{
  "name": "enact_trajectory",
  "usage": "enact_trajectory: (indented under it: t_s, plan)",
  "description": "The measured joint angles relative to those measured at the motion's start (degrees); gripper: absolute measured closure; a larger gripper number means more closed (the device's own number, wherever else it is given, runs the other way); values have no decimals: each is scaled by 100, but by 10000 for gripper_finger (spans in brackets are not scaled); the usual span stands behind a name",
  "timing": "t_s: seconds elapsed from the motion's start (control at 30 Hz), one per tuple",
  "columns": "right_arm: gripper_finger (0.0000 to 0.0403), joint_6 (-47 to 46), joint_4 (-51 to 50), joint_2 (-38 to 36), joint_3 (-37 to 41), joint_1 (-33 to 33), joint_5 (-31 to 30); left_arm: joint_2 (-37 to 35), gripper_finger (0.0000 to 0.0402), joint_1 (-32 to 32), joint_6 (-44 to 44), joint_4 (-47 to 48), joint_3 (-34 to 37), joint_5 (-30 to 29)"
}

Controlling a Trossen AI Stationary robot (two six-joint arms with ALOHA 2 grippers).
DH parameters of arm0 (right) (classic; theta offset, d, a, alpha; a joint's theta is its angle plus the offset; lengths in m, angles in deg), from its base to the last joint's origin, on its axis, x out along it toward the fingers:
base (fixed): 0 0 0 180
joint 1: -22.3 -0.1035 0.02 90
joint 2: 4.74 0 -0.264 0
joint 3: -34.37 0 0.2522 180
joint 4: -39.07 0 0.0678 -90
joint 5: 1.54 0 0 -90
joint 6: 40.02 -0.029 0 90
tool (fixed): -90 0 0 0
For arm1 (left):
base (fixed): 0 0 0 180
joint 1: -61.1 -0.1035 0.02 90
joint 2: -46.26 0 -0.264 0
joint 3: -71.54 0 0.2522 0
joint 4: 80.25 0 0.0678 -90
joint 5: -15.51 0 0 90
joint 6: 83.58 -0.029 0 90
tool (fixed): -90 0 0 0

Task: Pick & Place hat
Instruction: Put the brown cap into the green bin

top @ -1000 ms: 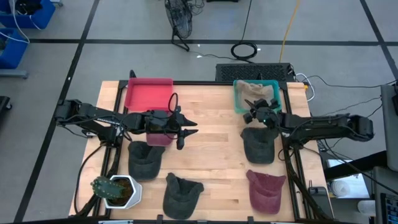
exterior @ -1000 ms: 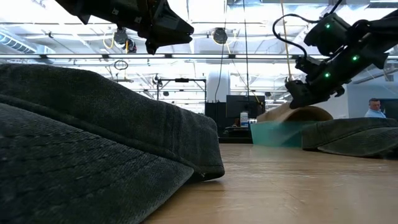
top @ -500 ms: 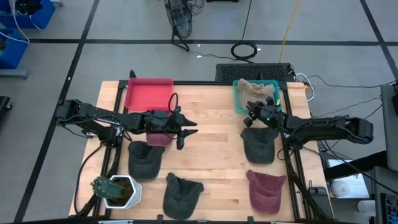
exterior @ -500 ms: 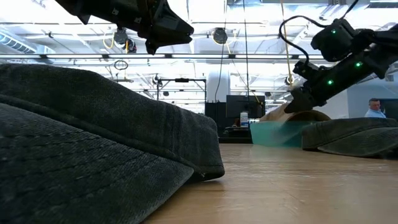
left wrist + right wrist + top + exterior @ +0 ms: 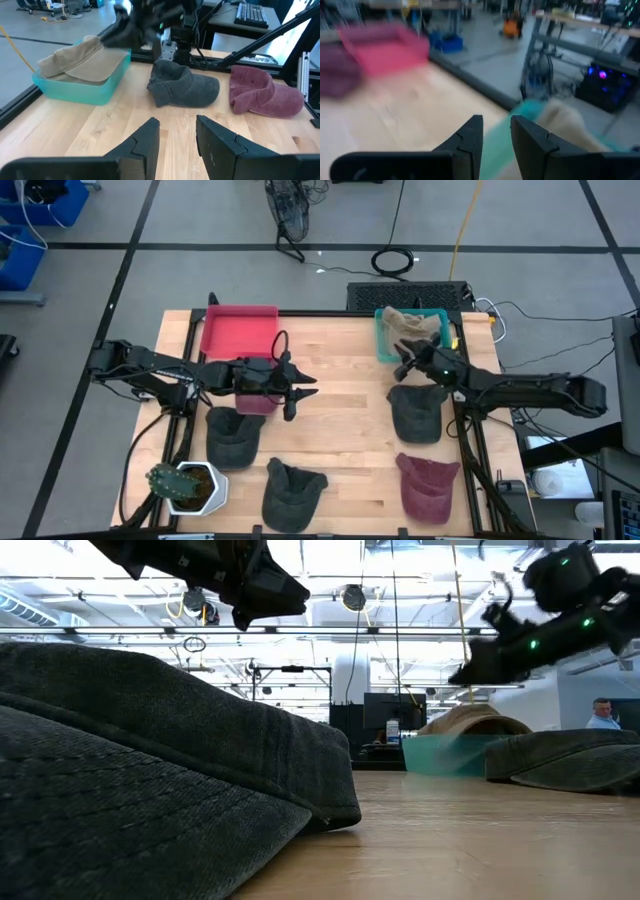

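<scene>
A light butcher-block wooden table stands on a grey floor crossed by dark tape lines, with coiled cables behind it. The low view looks into a bright hall with ceiling beams, where a person shows far off at the right edge.

On the table lie dark grey denim caps and a maroon cap. A tan cap rests in the teal plastic bin at the back right; a red plastic tray sits back left, and a potted cactus front left.

The left gripper hangs mid-table, fingers parted, empty. The right gripper hovers at the teal bin's front edge, fingers slightly apart, grasping nothing.
</scene>
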Motion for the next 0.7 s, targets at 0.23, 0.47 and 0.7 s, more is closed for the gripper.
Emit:
enact_trajectory:
  t_s: [0.23,0.47,0.7]
  plan:
    - [314,-384,-997,-1008,-6,-358,-1946,1,268,0,13,-9,0,-2]
    - [314,-1835,-3018,-1313,-6,-259,-2831,1,268,0,8,-23,0,-2]
    - [314,-3049,-3875,-1173,-6,167,-2816,1,268,74,9,-21,0,-4]
